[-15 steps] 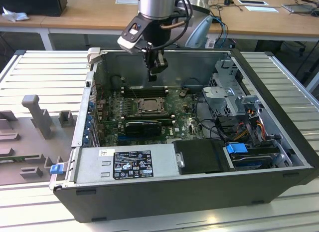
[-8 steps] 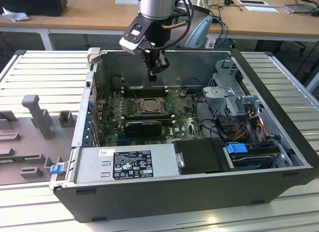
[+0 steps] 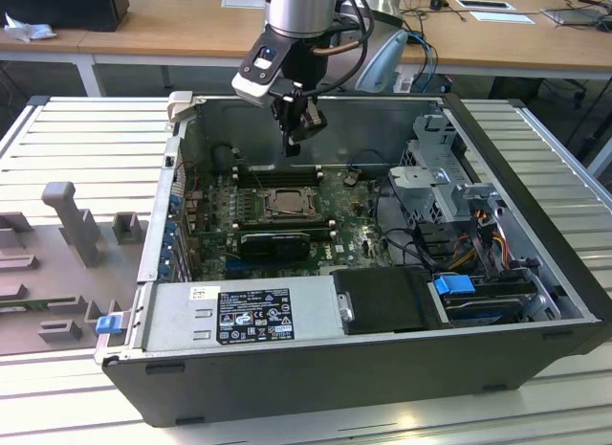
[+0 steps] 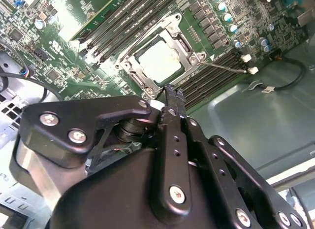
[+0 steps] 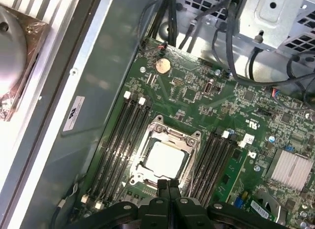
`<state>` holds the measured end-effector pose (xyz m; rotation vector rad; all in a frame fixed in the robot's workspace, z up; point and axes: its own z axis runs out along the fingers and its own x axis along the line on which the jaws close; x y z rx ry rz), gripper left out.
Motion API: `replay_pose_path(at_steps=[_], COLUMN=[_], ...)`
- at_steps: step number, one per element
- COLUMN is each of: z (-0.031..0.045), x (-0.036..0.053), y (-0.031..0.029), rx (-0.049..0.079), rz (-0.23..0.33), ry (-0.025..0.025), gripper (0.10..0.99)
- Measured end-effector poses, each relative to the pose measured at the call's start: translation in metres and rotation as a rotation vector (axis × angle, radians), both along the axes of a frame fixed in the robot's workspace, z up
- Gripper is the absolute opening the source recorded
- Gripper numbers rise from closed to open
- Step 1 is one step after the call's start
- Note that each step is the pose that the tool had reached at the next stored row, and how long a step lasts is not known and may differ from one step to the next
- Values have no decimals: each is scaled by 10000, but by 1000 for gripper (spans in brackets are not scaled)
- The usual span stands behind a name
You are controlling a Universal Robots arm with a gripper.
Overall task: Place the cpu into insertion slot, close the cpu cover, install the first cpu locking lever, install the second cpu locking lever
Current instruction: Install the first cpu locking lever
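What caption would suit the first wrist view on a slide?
Shut pincer near the cpu, which lies framed by its cover on the green board.

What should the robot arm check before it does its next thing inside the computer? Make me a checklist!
1. The cpu sits in the insertion slot: ok, the pale square lies inside it in both wrist views.
2. The cpu cover lies flat around the cpu: ok, as far as it shows.
3. The gripper is empty: ok, it is shut with nothing between its fingers.
4. The gripper is clear of the motherboard: ok, it hangs above the slot in the exterior view.
5. The locking levers are latched: cannot tell, they are hard to make out.
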<state>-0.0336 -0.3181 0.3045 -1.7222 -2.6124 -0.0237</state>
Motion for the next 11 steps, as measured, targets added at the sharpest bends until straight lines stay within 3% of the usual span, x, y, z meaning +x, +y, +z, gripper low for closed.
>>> replay_pose_path(at_steps=[11], z=[-1], x=[-1], y=[0], rx=[0], rz=[2008], ry=[-1], gripper=[106])
